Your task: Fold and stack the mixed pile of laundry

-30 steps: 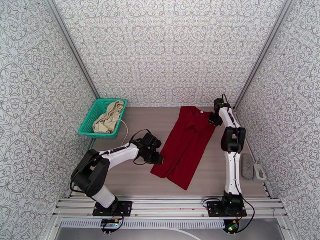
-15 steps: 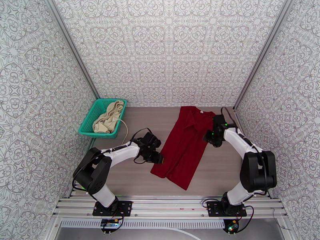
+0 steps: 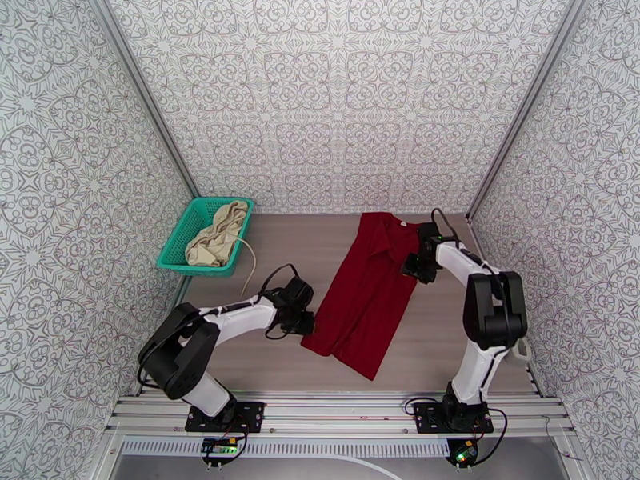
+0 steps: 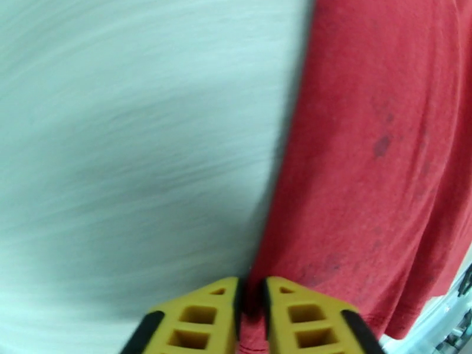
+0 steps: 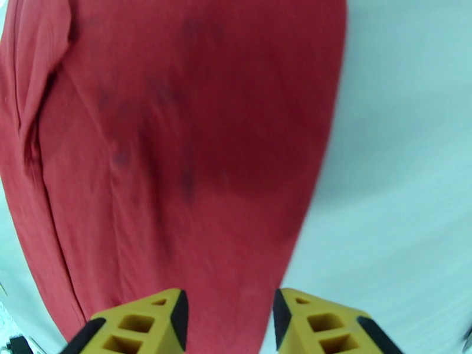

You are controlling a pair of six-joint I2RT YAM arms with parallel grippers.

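Observation:
The dark red shirt lies folded lengthwise on the table, running diagonally from the back to the front. My left gripper is at the shirt's lower left edge. In the left wrist view its yellow fingers are pressed almost together, with the red hem pinched between them. My right gripper sits at the shirt's upper right edge. Seen from the right wrist, that gripper is open and straddles the border of the red cloth. The cream-beige garment is bunched in the basket, and its white cord trails onto the table.
The teal mesh basket stands at the back left against the patterned wall. Patterned walls enclose the table on three sides. An aluminium rail runs along the near edge. Bare tabletop lies between the basket and the shirt.
The left gripper has slid down to the shirt's lower left edge and closed on it. The right arm has swung from the back corner to the shirt's right edge, its jaws apart.

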